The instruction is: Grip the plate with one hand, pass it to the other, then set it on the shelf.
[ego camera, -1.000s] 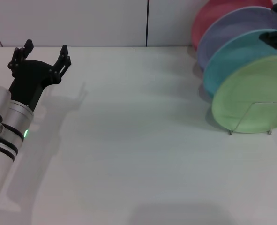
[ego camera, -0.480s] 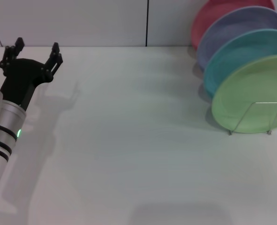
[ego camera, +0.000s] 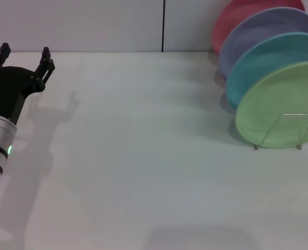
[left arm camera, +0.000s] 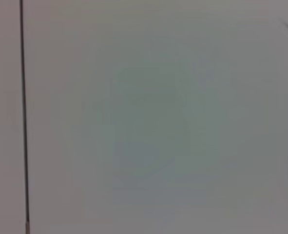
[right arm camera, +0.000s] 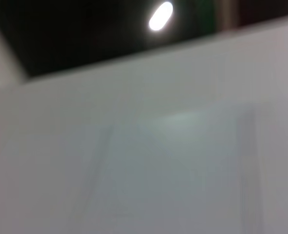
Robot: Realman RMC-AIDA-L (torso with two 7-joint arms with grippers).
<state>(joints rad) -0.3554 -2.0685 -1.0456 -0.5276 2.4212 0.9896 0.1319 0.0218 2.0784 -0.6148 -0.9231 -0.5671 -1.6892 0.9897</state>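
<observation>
White table mostly bare; green plate already leaning in the rack with 3 others; left gripper spread apart, holding nothing; looks basically done.

Bright even light, soft shadows on the table, both wrist views blurred, glare spot overhead.

The green plate runs off the head view's right edge, and each plate behind it is half covered by the one in front. The rack shows only its front wire loop. Both wrist views give blurred pale surfaces; the right gripper is nowhere in view.
</observation>
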